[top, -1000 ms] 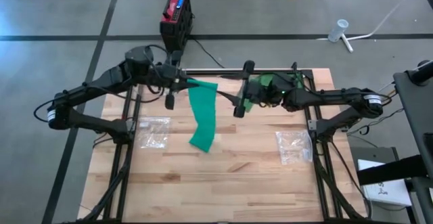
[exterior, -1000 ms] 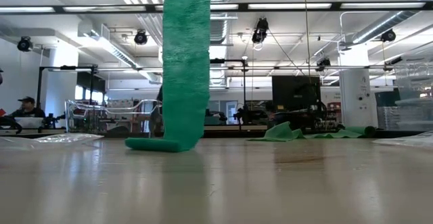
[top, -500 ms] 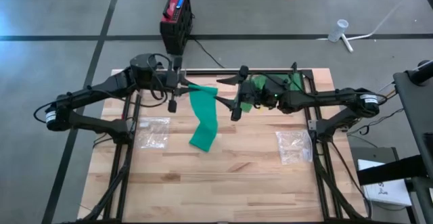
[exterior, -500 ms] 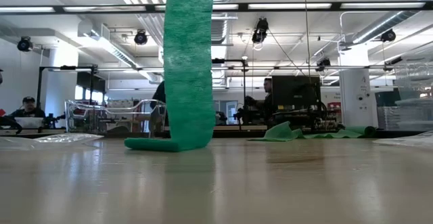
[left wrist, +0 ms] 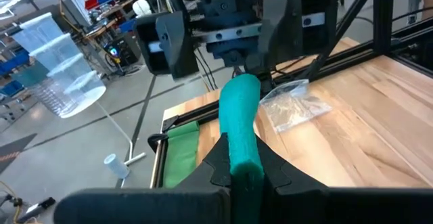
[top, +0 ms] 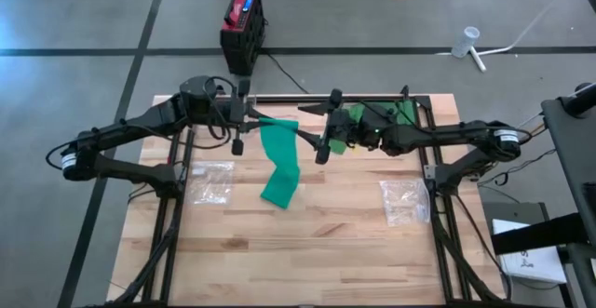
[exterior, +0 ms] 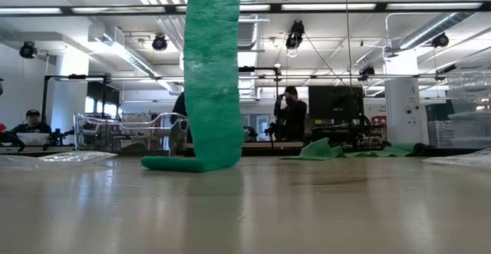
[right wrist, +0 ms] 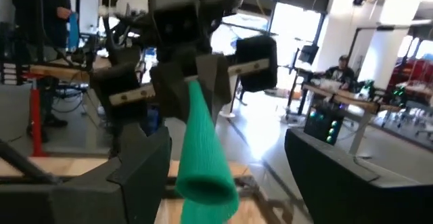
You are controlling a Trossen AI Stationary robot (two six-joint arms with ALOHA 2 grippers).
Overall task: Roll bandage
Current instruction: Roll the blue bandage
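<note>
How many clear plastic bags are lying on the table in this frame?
2: one plastic bag on the table's left side, below the left arm, and another bag on the right side, below the right arm. None seems hidden.

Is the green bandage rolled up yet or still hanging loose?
Hanging loose. The green bandage hangs as a flat strip from the shut left gripper, its lower end folded on the table. The open right gripper flanks it.

Two dark robot arms over the table. One long green bandage strip (top: 280,164) hanging to the wooden table (top: 307,252). One heap of green cloth (exterior: 337,150) at the far edge. Two clear plastic bags: (top: 210,180), (top: 406,202).
</note>
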